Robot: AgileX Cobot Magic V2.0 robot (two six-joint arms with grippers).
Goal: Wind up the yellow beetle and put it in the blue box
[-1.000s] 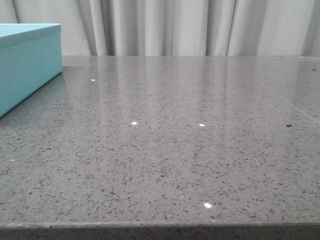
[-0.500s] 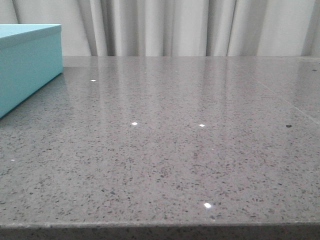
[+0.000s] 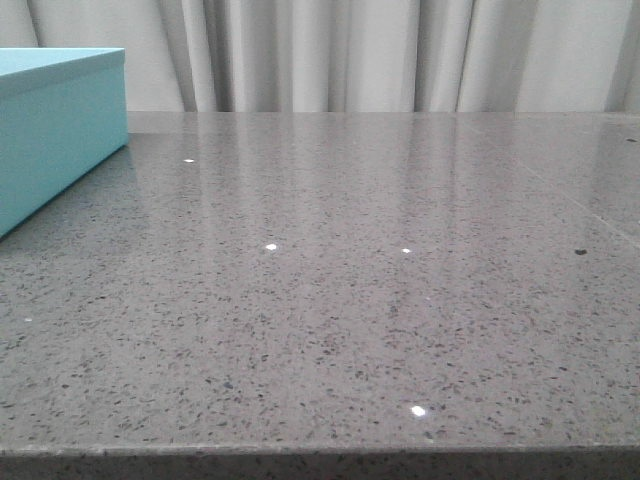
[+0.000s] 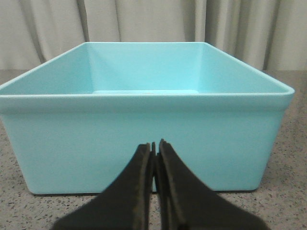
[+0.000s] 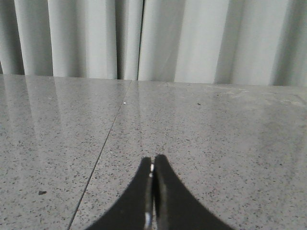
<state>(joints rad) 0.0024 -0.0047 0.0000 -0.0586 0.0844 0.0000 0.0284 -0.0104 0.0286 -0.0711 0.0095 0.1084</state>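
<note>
The blue box [image 3: 55, 130] stands at the far left of the grey table in the front view. In the left wrist view the blue box [image 4: 144, 139] is open-topped and looks empty inside, right ahead of my left gripper [image 4: 155, 143], whose black fingers are shut together with nothing between them. My right gripper [image 5: 153, 158] is shut and empty over bare speckled tabletop. The yellow beetle is out of view in all frames. Neither gripper shows in the front view.
The grey speckled stone table [image 3: 350, 300] has a front edge at the bottom of the front view. A seam line [image 5: 103, 148] runs across the tabletop in the right wrist view. Pale curtains [image 3: 380, 50] hang behind the table.
The front view has shifted very slightly; the box's edge sits a touch further right. Nothing else has visibly changed.
</note>
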